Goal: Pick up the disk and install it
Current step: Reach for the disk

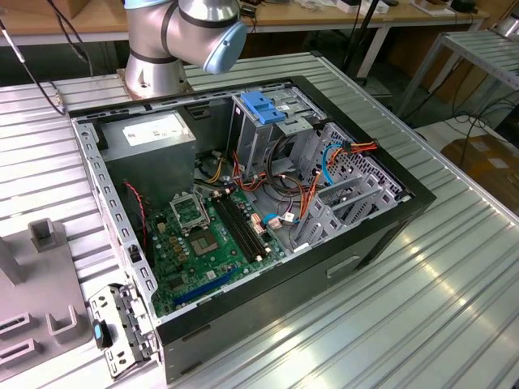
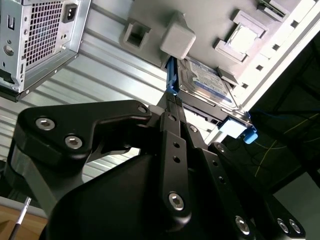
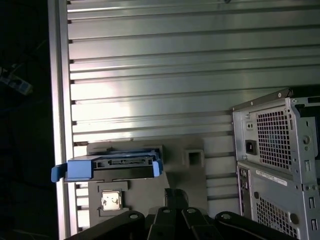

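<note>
The disk (image 2: 206, 85) is a flat dark drive with bright blue rails, standing on edge in a grey fixture (image 2: 210, 20). In the first wrist view the disk (image 3: 111, 167) shows edge-on, with blue tabs at both ends. My gripper (image 2: 174, 102) hovers just short of the disk's blue rail, its black fingers pressed together with nothing between them. In the first wrist view the gripper (image 3: 174, 192) sits beside the disk, apart from it. The open computer case (image 1: 381, 235) lies on the table with its motherboard showing.
A grey metal drive cage with a blue handle (image 1: 263, 109) stands inside the case among loose cables. The case's rear panel (image 3: 275, 150) is close to the fixture (image 3: 195, 175). A small chip (image 3: 111, 200) rests in the fixture. The ribbed table's edge (image 3: 60, 125) lies beyond the disk.
</note>
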Tool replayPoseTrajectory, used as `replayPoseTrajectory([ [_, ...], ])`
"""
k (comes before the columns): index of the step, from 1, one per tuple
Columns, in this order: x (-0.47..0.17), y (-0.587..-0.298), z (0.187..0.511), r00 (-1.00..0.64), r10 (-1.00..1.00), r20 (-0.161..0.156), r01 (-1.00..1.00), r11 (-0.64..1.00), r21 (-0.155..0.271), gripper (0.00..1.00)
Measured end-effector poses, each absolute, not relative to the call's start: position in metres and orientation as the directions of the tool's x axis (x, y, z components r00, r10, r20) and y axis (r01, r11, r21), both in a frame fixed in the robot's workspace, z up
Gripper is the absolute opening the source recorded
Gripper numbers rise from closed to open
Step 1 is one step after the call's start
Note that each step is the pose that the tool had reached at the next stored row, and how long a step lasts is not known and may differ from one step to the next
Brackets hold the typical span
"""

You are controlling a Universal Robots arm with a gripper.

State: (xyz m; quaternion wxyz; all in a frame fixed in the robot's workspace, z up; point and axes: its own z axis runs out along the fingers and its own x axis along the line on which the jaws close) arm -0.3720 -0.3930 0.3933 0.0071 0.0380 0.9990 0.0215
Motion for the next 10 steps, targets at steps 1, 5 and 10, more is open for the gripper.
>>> replayPoseTrajectory([
  [1, -0.373, -0.393, 0.393, -0.997, 0.076, -0.012, 0.076, 0.996, 0.043, 0.11],
  [5, -0.378, -0.393, 0.393, -0.997, 0.076, -0.013, 0.076, 0.996, 0.043, 0.11],
  [10, -0.384, -0.393, 0.393, -0.997, 0.076, -0.013, 0.076, 0.996, 0.043, 0.11],
])
